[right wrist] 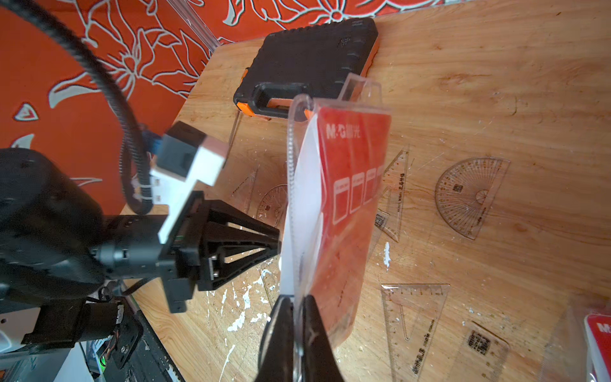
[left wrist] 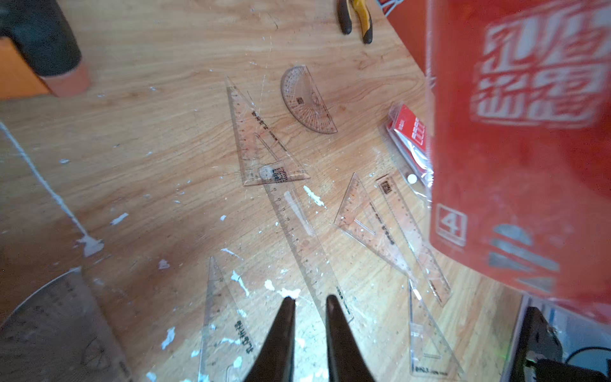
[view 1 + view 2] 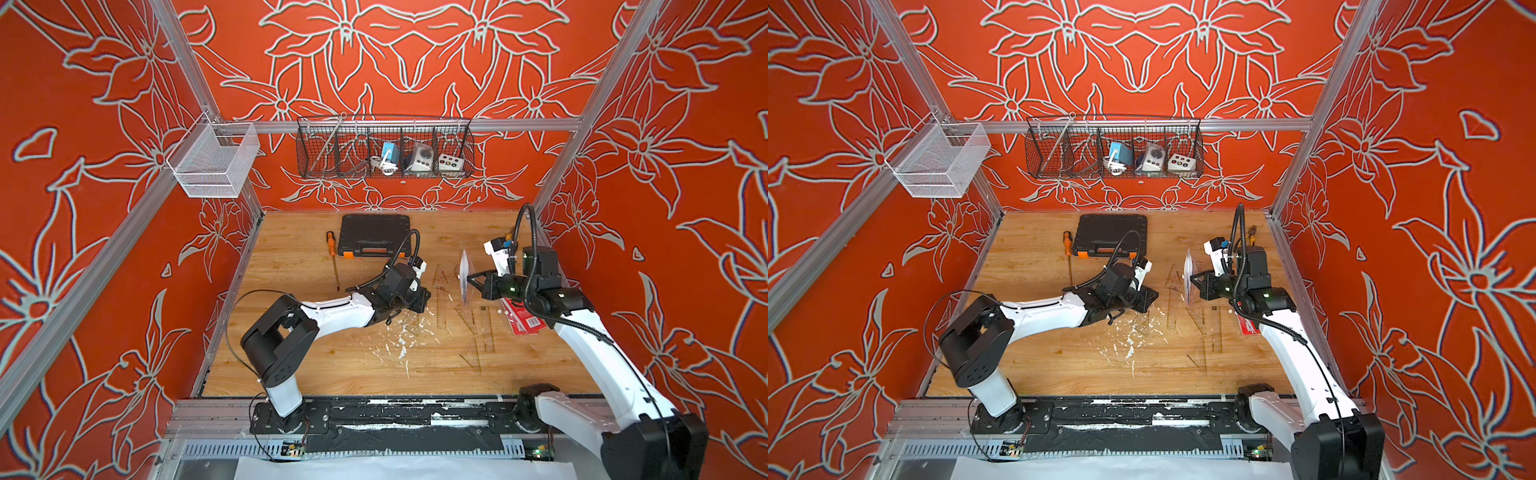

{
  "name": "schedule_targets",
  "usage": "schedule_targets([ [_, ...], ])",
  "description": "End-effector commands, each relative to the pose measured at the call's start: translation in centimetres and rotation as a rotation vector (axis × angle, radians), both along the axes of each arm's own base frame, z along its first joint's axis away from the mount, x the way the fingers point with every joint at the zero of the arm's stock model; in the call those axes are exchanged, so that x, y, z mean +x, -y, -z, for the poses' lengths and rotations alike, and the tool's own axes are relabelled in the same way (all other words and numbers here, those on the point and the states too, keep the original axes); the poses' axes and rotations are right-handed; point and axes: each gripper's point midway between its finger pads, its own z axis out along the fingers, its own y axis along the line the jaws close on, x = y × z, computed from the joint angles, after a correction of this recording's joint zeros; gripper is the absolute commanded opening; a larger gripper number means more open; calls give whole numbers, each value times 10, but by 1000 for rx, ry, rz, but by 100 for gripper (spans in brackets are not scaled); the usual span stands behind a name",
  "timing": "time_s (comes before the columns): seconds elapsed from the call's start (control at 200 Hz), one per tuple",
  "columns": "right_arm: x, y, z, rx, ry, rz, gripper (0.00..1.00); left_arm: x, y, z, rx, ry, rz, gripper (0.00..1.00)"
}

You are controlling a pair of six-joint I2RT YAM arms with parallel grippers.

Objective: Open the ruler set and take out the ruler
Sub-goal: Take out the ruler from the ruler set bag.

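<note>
Paint-flecked wooden tabletop point(image 3: 332, 365) inside a red floral enclosure; clock directions are read in a top view, arm bases at 6 o'clock. Near centre, clear set squares point(image 2: 264, 145) and a straight ruler point(image 2: 297, 238) lie flat. The left gripper point(image 2: 307, 299) points down over that ruler's end, fingers slightly parted, nothing between them. At 2 o'clock the right gripper point(image 1: 299, 299) pinches the ruler set point(image 1: 347, 205), a clear pouch with a red card, held upright off the table. A second red pack point(image 3: 521, 324) lies at 3 o'clock. At 12 o'clock sits a black toolcase point(image 3: 374, 235), a screwdriver point(image 3: 332, 253) beside it. A wire basket point(image 3: 386, 149) hangs on the far wall.
</note>
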Motion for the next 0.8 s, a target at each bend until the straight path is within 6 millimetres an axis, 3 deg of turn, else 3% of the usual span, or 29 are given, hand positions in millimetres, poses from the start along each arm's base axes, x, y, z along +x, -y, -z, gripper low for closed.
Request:
schedule_targets([
  [0.0, 1, -4, 4, 25, 0, -27, 0, -4, 3, -71, -154, 119, -12, 21],
  [0.145, 2, -8, 6, 51, 3, -39, 0, -28, 8, -132, -300, 184, 19, 20],
  [0.26, 3, -8, 4, 63, 14, -29, 0, -45, 21, -152, -350, 183, 59, 20],
  [0.365, 3, -8, 2, 66, 18, -20, 0, -57, 38, -148, -339, 165, 98, 22],
  [0.5, 3, -5, -2, 59, 31, 0, 0, -66, 60, -128, -272, 141, 122, 25],
  [0.615, 3, -3, -8, 59, 45, 16, 0, -63, 69, -110, -205, 134, 104, 26],
  [0.796, 0, -3, -10, 59, 50, 16, 0, -54, 74, -101, -150, 150, 64, 26],
])
